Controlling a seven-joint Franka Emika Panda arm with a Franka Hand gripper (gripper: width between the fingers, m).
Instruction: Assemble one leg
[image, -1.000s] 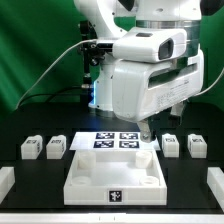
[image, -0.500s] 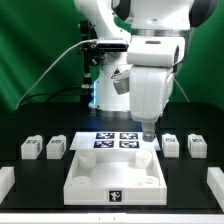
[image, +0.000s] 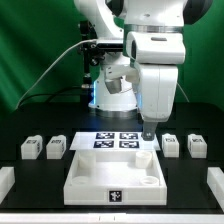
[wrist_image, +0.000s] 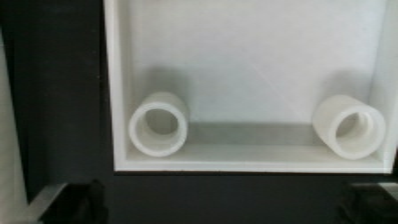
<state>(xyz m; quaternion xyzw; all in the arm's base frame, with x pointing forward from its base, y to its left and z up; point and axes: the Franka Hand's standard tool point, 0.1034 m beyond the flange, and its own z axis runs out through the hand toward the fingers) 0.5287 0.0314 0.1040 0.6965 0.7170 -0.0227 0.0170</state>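
From where I stand, the white robot arm (image: 150, 60) holds its hand (image: 150, 131) low and pointing straight down, by the back corner of the large white square tray-like panel (image: 113, 172) and the edge of the flat white marker board (image: 115, 141). I take that for a turning move over the work before it goes for a part. The hand carries nothing. In the wrist view its dark fingers (wrist_image: 63, 200) show at opposite corners, spread wide, with only the panel's floor and two short round white sockets (wrist_image: 160, 125) in sight beyond them. The small white stubby plastic legs (image: 56, 147) lie on the black surface (image: 35, 178) in a row level with the marker board, two on the exterior view's left of the panel and two on its right, and none is touched. The nearest leg (image: 171, 145) sits just beside the panel's back corner on the exterior view's right, near the hand but apart from it. Each is a squat block with a black-and-white square tag facing the room. They are set apart from one another, I'd guess, so that open fingers can drop around one without knocking its neighbour.
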